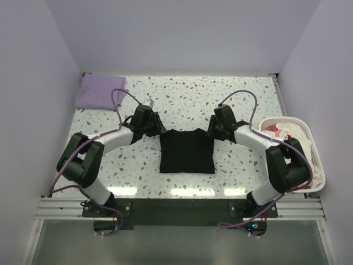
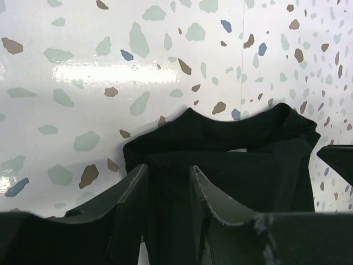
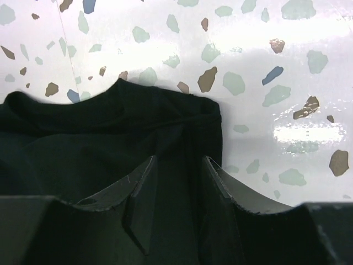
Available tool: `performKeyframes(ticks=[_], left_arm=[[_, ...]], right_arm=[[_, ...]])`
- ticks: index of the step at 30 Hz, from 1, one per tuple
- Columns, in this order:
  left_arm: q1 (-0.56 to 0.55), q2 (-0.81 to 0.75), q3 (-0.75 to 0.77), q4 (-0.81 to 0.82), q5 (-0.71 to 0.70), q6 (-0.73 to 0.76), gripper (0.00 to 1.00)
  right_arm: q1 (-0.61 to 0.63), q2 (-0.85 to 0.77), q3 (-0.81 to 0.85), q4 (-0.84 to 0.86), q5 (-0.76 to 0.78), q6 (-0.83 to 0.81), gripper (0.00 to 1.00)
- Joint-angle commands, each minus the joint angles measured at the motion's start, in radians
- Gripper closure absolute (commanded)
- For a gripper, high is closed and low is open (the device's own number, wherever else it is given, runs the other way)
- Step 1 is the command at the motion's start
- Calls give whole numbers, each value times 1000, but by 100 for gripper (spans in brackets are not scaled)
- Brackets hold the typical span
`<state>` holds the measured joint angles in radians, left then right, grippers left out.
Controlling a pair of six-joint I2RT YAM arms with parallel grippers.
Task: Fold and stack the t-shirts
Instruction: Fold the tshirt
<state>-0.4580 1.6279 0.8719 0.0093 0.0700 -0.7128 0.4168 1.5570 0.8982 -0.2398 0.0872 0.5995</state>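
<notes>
Fingers of both arms over a folded plain black cloth t-shirt [image 1: 187, 151] at the middle of the speckled terrazzo worktop [image 1: 231, 102].
Left fingers [image 2: 138, 190] and right fingers [image 3: 146, 182] stand parted above its far corners; the folded pale lavender t-shirt [image 1: 98, 91] lies far left.

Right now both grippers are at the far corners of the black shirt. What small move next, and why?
Probably close both, then lift. The left gripper and right gripper each straddle a far corner of the black t-shirt, fingers apart with cloth between. It lies partly folded; the lavender t-shirt sits folded far left.
</notes>
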Motion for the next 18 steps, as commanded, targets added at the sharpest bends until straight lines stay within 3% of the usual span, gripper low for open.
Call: performKeyframes(ticks=[1,18], left_arm=[[15,24,41,47,-6,16,60],[19,58,56,66,13,9,69]], right_arm=[[-3,23,36,68,14,34,59],[-3,83,24,132,36,95,69]])
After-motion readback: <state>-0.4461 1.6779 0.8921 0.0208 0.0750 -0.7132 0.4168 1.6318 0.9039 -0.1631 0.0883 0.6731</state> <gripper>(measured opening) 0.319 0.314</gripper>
